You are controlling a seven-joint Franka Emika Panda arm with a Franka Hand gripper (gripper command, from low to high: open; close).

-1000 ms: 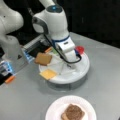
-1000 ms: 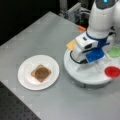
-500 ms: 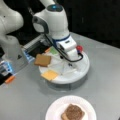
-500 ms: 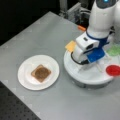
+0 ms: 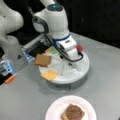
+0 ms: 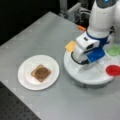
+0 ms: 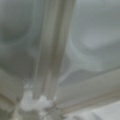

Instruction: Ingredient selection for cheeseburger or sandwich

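One grey table, dark surroundings; end effector low over white tray, grip state unclear.

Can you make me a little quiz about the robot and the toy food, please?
1. True or false: the paper plate holds a bread square with the patty on it.
2. Which piece lies at the round tray's rim beside the other bread square? A red disc, B cheese square, C green leaf.
3. What is the gripper over?

Key: 1 true. 2 B. 3 the round tray.
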